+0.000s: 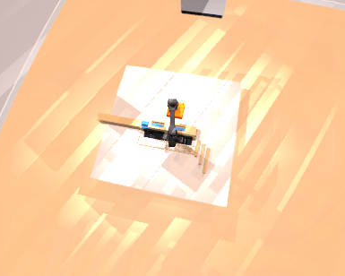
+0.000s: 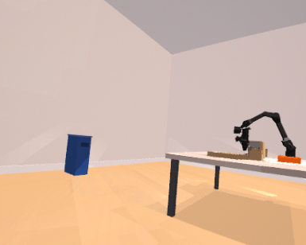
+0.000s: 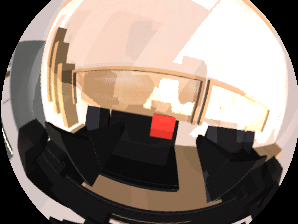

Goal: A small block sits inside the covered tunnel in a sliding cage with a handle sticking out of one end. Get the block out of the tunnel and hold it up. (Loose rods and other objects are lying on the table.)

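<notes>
Gripper [image 1: 172, 141] [image 2: 245, 148] [image 3: 159, 126]: fingers wide, nothing held.
Red block [image 3: 162, 126]: between the spread fingers in wrist view, ungripped, at black panel [image 3: 140, 162]; whether still covered, cannot tell.
Loose rods [image 1: 205, 160] [image 3: 65, 95]: 4 o'clock from gripper, top view.
Orange base [image 1: 182, 107] [image 2: 283, 160]: 12 o'clock from gripper, top view.

- Table [image 1: 212, 99] [image 2: 188, 156] on the floor [image 1: 56, 224] [image 2: 109, 207].
- Top view: box [image 1: 192, 131] [image 2: 256, 151] near the table's middle; arm's base [image 1: 181, 113] [image 2: 289, 159] behind it.
- Long bar [image 1: 120, 120] [image 2: 228, 155] reaching left from the box, past the table edge.
- Loose rods [image 1: 206, 161] [image 3: 67, 95] side by side, front right of the box.
- Exterior view: bin [image 2: 79, 155] on the floor, well left of the table.
- Wrist view: block [image 3: 163, 126] below, between the sides of the gripper [image 3: 162, 127] [image 2: 245, 149].
</notes>
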Available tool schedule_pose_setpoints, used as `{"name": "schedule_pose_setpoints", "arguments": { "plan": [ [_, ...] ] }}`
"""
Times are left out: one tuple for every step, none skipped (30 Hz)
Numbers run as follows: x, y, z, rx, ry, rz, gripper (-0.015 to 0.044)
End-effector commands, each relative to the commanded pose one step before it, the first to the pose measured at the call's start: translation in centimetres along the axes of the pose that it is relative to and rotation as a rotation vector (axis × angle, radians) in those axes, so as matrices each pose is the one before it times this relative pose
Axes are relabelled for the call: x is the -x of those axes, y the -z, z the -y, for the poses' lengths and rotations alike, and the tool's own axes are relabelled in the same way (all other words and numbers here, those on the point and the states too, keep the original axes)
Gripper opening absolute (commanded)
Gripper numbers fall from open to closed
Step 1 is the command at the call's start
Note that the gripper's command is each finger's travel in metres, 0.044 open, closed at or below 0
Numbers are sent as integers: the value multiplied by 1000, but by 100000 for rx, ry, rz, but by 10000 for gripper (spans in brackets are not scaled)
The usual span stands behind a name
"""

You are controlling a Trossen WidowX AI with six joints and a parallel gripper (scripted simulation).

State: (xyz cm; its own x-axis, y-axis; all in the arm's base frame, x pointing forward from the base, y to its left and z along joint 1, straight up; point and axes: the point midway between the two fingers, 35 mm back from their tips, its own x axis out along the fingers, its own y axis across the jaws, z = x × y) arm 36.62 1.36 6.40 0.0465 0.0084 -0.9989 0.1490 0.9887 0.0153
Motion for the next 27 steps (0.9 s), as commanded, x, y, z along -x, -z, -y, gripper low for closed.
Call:
{"name": "schedule_pose_setpoints", "arguments": {
  "plan": [
    [-836,246,70,610,387,-541,440],
    [-162,22,4,0,0,-2,440],
    [-162,23,4,0,0,-3,440],
    [-162,24,4,0,0,-3,440],
    [-161,25,4,0,0,-3,440],
    [-161,26,5,0,0,-3,440],
    [-161,27,5,0,0,-3,440],
    [-161,28,5,0,0,-3,440],
    [-160,28,5,0,0,-3,440],
    [-160,29,5,0,1,-3,440],
    [-160,30,5,0,1,-3,440],
    [-159,31,6,0,1,-3,440],
    [-159,32,6,0,1,-3,440],
    [-159,33,6,0,1,-4,440],
    [-158,34,6,0,1,-4,440],
    [-158,35,6,0,1,-4,440],
    [-158,36,6,0,1,-4,440],
    [-157,37,7,0,1,-4,440],
    [-157,38,7,0,1,-4,440],
    [-157,39,7,0,1,-4,440],
    [-156,40,7,0,1,-4,440],
    [-156,40,7,0,1,-4,440],
    [-156,41,7,0,1,-4,440],
    [-156,42,8,0,1,-4,440],
    [-155,43,8,0,1,-5,440],
    [-155,44,8,0,1,-5,440],
    [-155,45,8,0,1,-5,440]
  ]
}}
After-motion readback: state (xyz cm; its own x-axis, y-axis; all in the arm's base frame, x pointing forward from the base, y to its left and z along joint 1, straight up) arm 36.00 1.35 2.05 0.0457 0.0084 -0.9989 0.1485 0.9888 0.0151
